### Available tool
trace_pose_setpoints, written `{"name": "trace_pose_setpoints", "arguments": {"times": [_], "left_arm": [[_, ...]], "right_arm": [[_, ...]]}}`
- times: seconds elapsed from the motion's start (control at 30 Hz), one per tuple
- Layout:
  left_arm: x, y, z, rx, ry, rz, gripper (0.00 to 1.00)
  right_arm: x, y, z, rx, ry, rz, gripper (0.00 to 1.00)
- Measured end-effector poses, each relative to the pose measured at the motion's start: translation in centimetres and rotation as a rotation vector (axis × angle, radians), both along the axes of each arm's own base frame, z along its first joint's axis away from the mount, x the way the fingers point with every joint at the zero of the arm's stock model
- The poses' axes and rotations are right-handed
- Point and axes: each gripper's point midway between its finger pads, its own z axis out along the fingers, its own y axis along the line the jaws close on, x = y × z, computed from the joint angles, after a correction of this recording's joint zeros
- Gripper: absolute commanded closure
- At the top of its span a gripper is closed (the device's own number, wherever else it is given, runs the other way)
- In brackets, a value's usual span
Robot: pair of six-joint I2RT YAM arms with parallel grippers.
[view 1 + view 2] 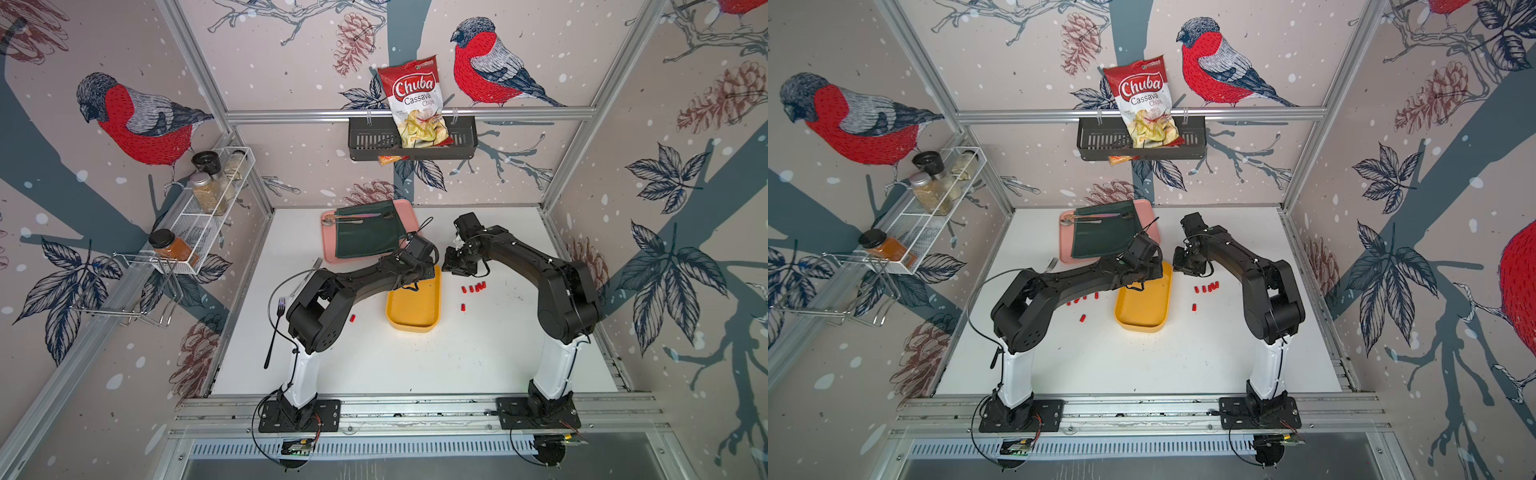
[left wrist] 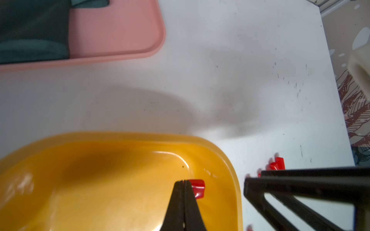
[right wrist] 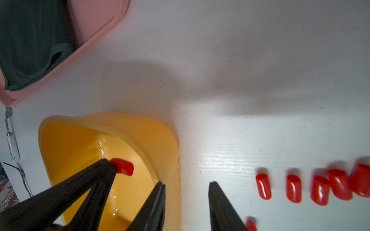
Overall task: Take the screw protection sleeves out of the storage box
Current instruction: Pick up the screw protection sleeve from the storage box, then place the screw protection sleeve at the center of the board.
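Sleeve (image 2: 198, 190) in storage box (image 2: 120, 138) beside closed left gripper (image 2: 182, 181), right gripper (image 3: 187, 183) parted, empty, pink tray (image 2: 120, 30) near

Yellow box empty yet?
No. One red sleeve is inside the box, at the tip of the left gripper, jaws shut; whether it's pinched, cannot tell.

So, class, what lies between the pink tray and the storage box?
Only bare white table separates pink tray from yellow storage box; the left wrist view shows it.
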Motion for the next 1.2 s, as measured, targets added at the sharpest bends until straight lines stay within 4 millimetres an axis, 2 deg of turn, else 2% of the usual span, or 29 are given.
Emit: {"name": "trace_pose_setpoints", "arguments": {"times": [0.1,0.2,0.27,0.37,0.5,0.57,0.63,0.77,0.97,1.2], "left_arm": [[-0.9,3.5,1.3,-0.039,0.036,0.087,1.0],[-2.1,8.1,2.1,-0.086,0.071,0.212,1.0],[-3.7,11.5,2.5,-0.124,0.101,0.311,1.0],[-6.8,15.0,3.1,-0.183,0.138,0.42,1.0],[-9.8,19.2,3.9,-0.249,0.128,0.583,1.0],[-11.1,21.1,3.4,-0.27,0.132,0.659,1.0],[-12.3,23.2,2.2,-0.267,0.147,0.741,1.0],[-13.7,25.2,0.7,-0.242,0.173,0.822,1.0],[-12.9,26.9,0.0,-0.179,0.167,0.896,1.0],[-12.5,30.3,-1.5,-0.144,0.17,1.021,1.0]], "right_arm": [[0.1,0.0,0.2,0.0,-0.002,0.0,0.59],[0.1,0.1,0.5,0.0,-0.002,0.001,0.59],[0.2,0.1,0.7,0.001,-0.005,0.004,0.59],[0.3,0.3,1.0,0.004,-0.011,0.007,0.59],[0.4,0.4,1.2,0.006,-0.017,0.011,0.59],[0.4,0.5,1.1,0.005,-0.019,0.025,0.59],[0.4,0.6,1.0,0.004,-0.015,0.027,0.59],[0.2,0.9,0.7,0.002,-0.009,0.038,0.59],[-0.1,1.4,0.5,0.003,-0.001,0.053,0.59],[-0.7,1.6,0.1,-0.003,0.012,0.062,0.59]]}}
